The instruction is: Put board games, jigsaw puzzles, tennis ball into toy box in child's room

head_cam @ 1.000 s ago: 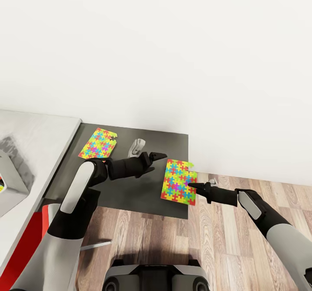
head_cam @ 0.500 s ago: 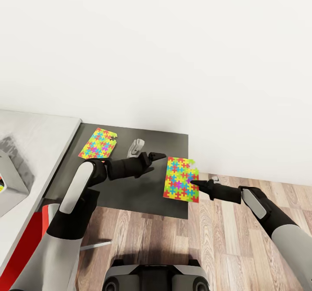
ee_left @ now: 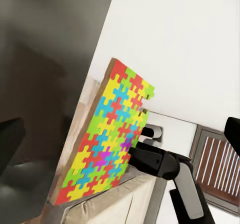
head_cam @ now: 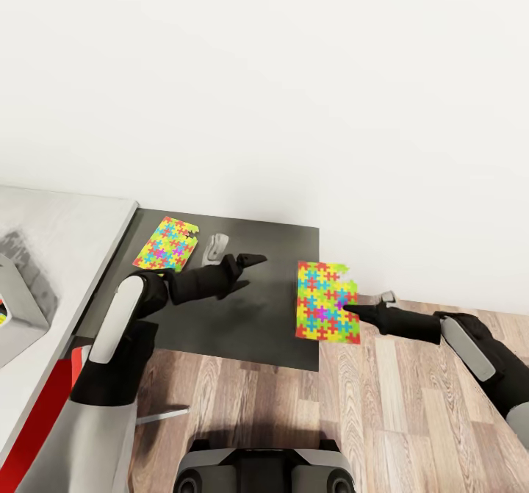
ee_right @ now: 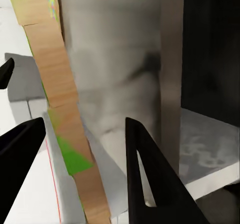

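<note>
One jigsaw puzzle point(head_cam: 167, 243) lies flat at the far left of a dark table point(head_cam: 242, 331). The second jigsaw puzzle point(head_cam: 325, 302) hangs mostly past the table's right edge, over the floor, with my right gripper point(head_cam: 358, 306) shut on its right edge. In the right wrist view its thin wooden edge point(ee_right: 65, 129) runs between the two black fingers. The left wrist view shows that puzzle's face point(ee_left: 107, 139). My left gripper point(head_cam: 236, 255) hovers open over the table's middle, holding nothing. The grey toy box point(head_cam: 20, 309) is cut off at the left. Board games and tennis ball are out of view.
A light grey table point(head_cam: 66, 221) adjoins the dark one on the left, with a red thing point(head_cam: 40, 412) below it. A white wall stands right behind both tables. Wood-plank floor point(head_cam: 397, 419) lies to the right and in front, and my base point(head_cam: 264, 471) is near the dark table's front edge.
My right gripper has drawn the puzzle to the right, from mostly over the table to hanging mostly past its right edge. The left gripper has pulled back a little to the left.
</note>
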Robot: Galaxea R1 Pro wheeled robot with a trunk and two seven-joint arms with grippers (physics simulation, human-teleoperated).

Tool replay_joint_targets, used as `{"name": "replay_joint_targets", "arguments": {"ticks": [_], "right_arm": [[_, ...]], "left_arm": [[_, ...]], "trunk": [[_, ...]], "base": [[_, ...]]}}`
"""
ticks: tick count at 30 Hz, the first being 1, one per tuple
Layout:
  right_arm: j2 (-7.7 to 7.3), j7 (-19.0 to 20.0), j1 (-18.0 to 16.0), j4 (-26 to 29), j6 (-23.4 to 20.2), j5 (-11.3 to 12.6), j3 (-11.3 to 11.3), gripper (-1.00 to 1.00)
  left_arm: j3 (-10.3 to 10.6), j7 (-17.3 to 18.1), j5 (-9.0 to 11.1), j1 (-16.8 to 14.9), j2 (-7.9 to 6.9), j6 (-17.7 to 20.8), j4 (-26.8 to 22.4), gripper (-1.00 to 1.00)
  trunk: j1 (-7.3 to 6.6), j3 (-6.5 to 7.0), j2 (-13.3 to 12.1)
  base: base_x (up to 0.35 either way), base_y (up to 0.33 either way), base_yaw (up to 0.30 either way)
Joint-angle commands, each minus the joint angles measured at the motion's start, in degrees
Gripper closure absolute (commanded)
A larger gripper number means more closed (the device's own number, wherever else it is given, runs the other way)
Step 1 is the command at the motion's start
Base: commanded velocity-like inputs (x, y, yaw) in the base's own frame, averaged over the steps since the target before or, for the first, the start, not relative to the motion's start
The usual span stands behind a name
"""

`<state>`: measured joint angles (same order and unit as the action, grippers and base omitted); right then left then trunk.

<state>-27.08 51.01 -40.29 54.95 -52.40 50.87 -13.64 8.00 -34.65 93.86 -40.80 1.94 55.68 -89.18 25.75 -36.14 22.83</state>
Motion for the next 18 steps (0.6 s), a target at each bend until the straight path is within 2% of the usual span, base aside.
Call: {"name": "replay_joint_targets", "arguments": {"ticks": [1,5,9,14,18], "right_arm": [[-0.51,0.1,0.2,0.5,-0.2,0.6,0.0,1.0],[-1.98,0.5,0.9,1.6,-0.2,2.6,1.0,1.0],[-3.08,0.9,1.3,2.0,-0.2,3.5,1.8,1.0],[-4.37,2.1,1.6,2.3,-0.1,4.0,2.4,1.0],[-4.76,2.7,1.6,2.4,-0.1,4.2,2.6,1.0]], "left_arm": [[-0.3,-0.6,0.6,0.0,0.04,0.1,-0.1,-1.0],[-0.8,-0.4,0.6,0.1,0.01,0.1,-0.2,-1.0],[-1.1,0.0,0.7,0.1,0.0,0.2,-0.5,-1.0],[-1.2,0.9,0.7,0.1,0.0,0.2,-1.6,-1.0],[-1.2,1.1,0.7,0.2,-0.01,0.2,-2.0,-1.0]], "trunk": [[0.03,-0.08,0.1],[0.03,-0.08,0.1],[0.03,-0.08,0.1],[0.03,-0.08,0.1],[0.03,-0.08,0.1]], "base": [[0.0,0.0,0.0],[0.0,0.0,0.0],[0.0,0.0,0.0],[0.0,0.0,0.0],[0.0,0.0,0.0]]}}
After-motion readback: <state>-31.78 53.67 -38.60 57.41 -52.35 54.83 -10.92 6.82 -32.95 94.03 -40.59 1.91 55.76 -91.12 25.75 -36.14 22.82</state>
